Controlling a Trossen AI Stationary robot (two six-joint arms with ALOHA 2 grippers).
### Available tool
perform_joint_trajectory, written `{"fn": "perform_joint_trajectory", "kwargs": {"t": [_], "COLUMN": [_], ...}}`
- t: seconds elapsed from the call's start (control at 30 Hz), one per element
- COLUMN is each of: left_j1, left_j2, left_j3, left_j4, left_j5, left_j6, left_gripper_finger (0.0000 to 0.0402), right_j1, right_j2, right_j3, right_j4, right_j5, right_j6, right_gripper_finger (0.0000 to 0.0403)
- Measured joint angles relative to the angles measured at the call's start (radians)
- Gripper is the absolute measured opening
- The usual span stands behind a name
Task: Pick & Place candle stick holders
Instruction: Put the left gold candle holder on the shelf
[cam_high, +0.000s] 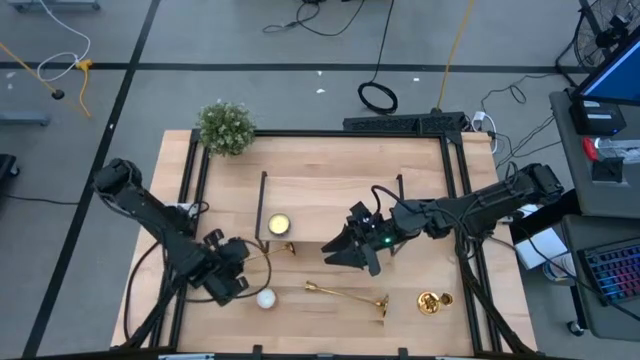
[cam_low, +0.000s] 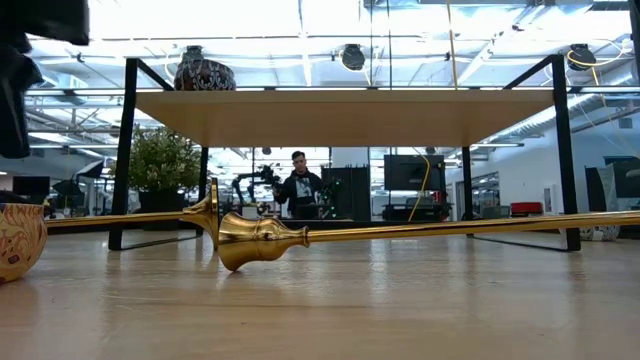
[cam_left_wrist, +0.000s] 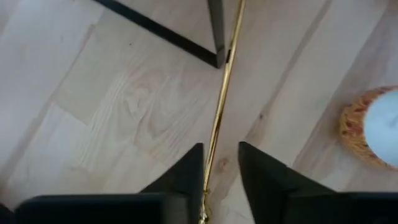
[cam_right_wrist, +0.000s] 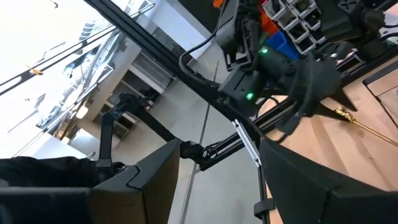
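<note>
Loosely, left gripper (cam_left_wrist: 221, 171) fingers straddle a candlestick (cam_left_wrist: 222, 87); right gripper (cam_high: 345, 257) fingers parted, empty.

My left arm reaches from left edge, elbow bent, wrist low near front-left of surface. Left gripper (cam_high: 243, 262) points mostly down at the table, fingers (cam_left_wrist: 186, 177) slightly parted, narrow gap between them. My right arm stretches in from right edge, nearly straight, wrist lit green. Right gripper (cam_high: 340, 252) hangs raised over middle of surface, fingers (cam_right_wrist: 155, 171) spread, nothing between them.
</note>
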Motion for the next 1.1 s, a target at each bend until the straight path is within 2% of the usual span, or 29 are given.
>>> {"fn": "perform_joint_trajectory", "kwargs": {"t": [0.2,0.4,0.53,0.9,1.1], "left_j1": [0.037,0.034,0.022,0.020,0.021], "left_j2": [0.000,0.000,0.000,0.000,0.000], "left_j3": [0.000,-0.038,-0.093,-0.142,-0.184], "left_j4": [0.008,0.140,0.244,0.232,0.233], "left_j5": [0.004,-0.015,-0.011,-0.009,0.030], "left_j6": [0.020,0.117,0.167,0.159,0.109], "left_gripper_finger": [0.0205,0.0251,0.0256,0.0257,0.0257], "right_j1": [0.000,0.000,0.000,0.000,0.007], "right_j2": [0.000,0.000,0.000,0.000,0.000], "right_j3": [0.000,0.000,0.000,0.000,0.000], "right_j4": [0.000,0.000,0.000,0.000,0.000], "right_j5": [0.000,-0.002,-0.002,-0.004,-0.006], "right_j6": [0.002,0.025,0.026,0.019,0.002], "right_gripper_finger": [0.0219,0.0219,0.0219,0.0219,0.0219]}}
